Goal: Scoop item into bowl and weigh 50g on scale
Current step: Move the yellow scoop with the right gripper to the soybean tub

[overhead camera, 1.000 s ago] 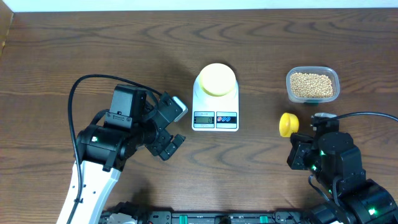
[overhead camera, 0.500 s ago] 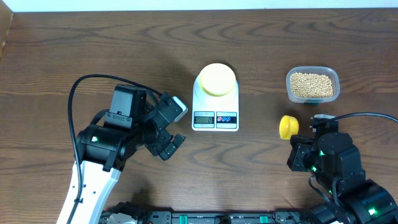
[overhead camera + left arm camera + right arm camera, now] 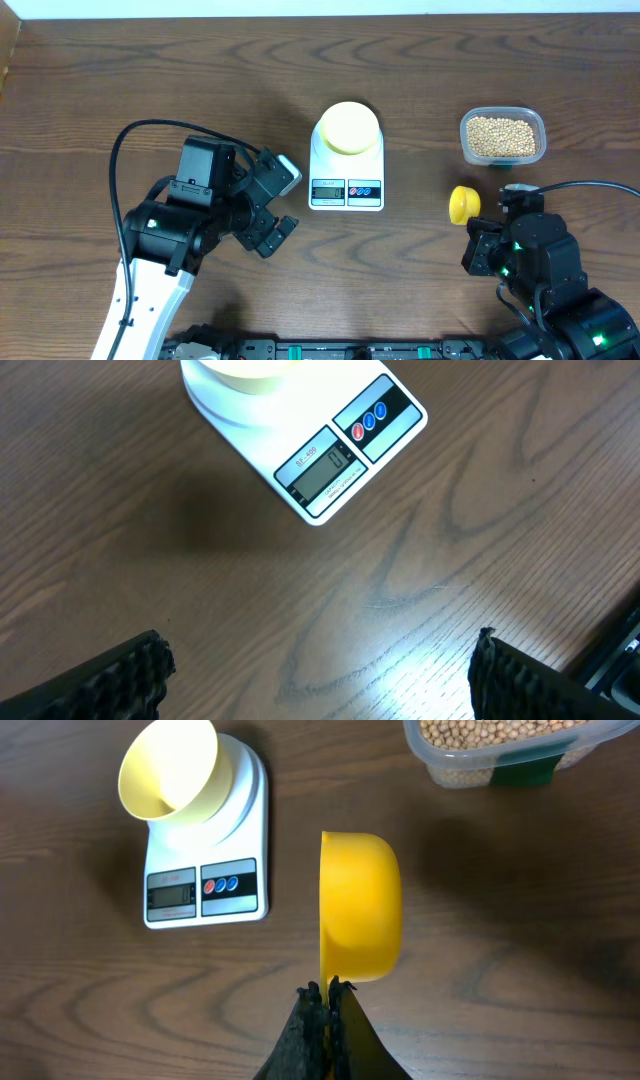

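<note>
The pale-yellow bowl (image 3: 349, 128) stands empty on the white scale (image 3: 346, 172), mid-table; both also show in the right wrist view, bowl (image 3: 168, 770) and scale (image 3: 206, 880). The scale display (image 3: 322, 462) reads 0. The tan beans (image 3: 501, 137) fill a clear plastic tub (image 3: 503, 114) at the right, also seen in the right wrist view (image 3: 505, 750). My right gripper (image 3: 328, 990) is shut on the handle of a bright yellow scoop (image 3: 360, 907) (image 3: 463, 201), held on its side just below the tub. My left gripper (image 3: 272, 203) is open and empty, left of the scale.
Brown wooden table (image 3: 150, 80). Black cables run from both arms, one at the left (image 3: 130, 135) and one at the right (image 3: 590, 184).
</note>
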Tool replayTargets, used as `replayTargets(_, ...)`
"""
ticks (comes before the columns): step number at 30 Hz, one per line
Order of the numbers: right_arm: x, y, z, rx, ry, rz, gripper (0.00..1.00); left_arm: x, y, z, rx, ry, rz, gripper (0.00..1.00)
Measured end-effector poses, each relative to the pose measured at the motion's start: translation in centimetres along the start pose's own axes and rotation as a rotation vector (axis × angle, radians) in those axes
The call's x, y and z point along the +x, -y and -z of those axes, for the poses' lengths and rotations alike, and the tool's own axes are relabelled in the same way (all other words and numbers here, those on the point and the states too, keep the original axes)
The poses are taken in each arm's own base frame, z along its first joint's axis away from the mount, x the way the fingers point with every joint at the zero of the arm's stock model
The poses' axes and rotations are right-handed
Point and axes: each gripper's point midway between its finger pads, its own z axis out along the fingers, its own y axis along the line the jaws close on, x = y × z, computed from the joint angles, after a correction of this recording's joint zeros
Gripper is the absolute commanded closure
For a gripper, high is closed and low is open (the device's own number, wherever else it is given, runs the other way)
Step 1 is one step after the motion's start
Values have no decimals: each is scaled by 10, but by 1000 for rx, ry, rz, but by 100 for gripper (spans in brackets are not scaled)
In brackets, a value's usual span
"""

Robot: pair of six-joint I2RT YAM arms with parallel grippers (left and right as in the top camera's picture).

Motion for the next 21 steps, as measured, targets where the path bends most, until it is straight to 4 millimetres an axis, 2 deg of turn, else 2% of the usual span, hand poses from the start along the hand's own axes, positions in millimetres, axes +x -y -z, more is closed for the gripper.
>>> replayTargets(21,2,1,0,6,-8,-57,99,-1,2,0,11,5,0,3)
